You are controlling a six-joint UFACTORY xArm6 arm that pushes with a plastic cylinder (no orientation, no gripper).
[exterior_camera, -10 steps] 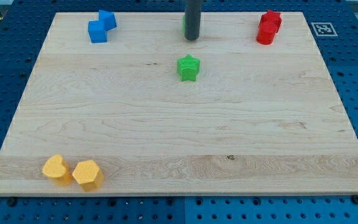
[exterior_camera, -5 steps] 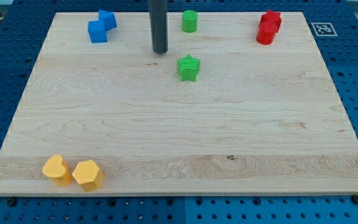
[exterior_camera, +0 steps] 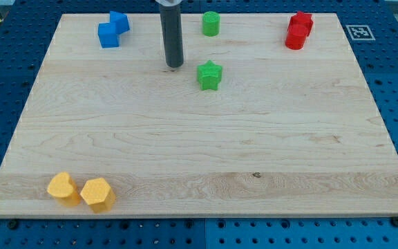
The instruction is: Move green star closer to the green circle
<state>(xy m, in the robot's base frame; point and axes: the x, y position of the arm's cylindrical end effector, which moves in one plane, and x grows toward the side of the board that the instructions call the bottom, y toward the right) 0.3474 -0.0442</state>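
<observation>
Fingers are something I do not have: my arm ends in a straight dark rod, so nothing is held, and my tip rests on the wooden tabletop in the upper middle of the camera view. Just to the view's right of my tip, a little lower, sits the green star, near but apart from the rod. Toward the view's top from the star, close to the far edge of the tabletop, stands the green circle, upright like a short cylinder; the star and circle are roughly in line vertically with bare wood between them. My rod rises between the circle and the two blue blocks, which touch each other at the view's top left; their exact shapes are hard to make out. At the view's top right, two red blocks are pressed together. At the view's bottom left lie two yellow blocks side by side, touching. Off the tabletop's top right corner is a small black-and-white square marker; it bears a pattern but no readable writing.
</observation>
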